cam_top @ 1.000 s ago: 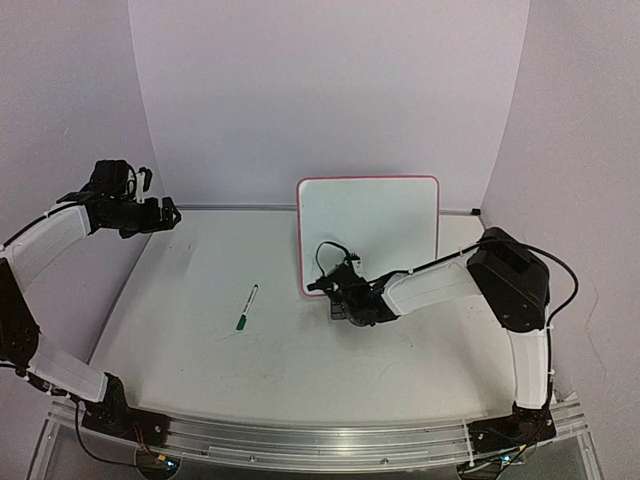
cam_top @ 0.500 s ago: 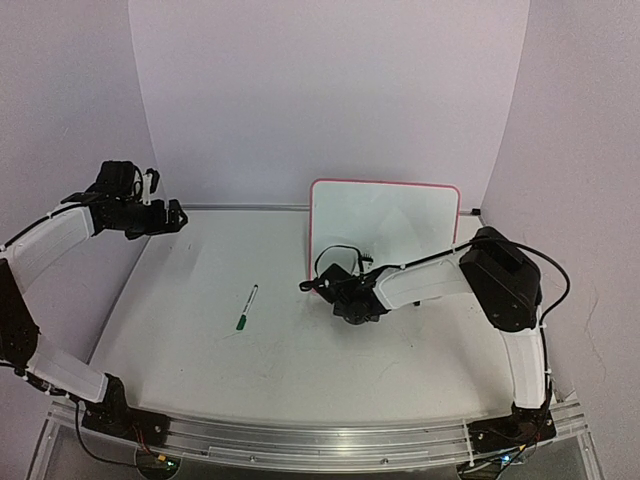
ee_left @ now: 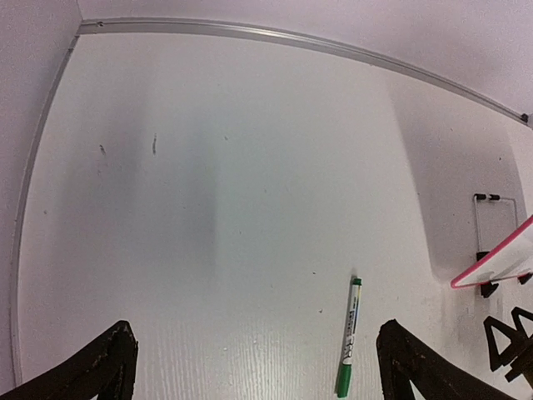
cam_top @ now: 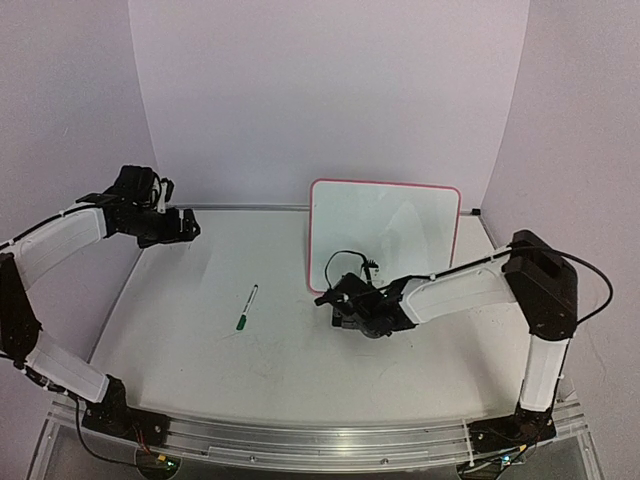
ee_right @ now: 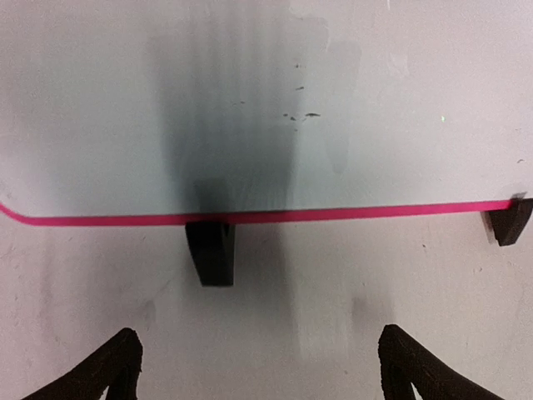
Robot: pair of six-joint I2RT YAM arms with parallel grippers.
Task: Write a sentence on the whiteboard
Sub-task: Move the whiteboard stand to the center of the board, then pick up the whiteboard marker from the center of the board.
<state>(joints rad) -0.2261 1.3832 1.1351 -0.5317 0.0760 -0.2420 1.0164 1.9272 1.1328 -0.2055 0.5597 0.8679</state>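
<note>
Two grippers released, empty: left gripper [ee_left: 255, 333], right gripper [ee_right: 258, 333]. Whiteboard [cam_top: 385, 235] unwritten. Marker [cam_top: 247, 307] at its 8 o'clock; I'd centre left gripper over barrel, pinch mid-body.

marker [ee_left: 348, 337]: flat on table [ee_left: 250, 208]; whiteboard [ee_left: 508, 262]: corner at right edge

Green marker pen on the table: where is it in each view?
Top external: the green marker pen lies left of centre.
Left wrist: the pen is near the bottom edge, right of centre.
Right wrist: not in it.
Shared landmark: the pink-rimmed white whiteboard.
</note>
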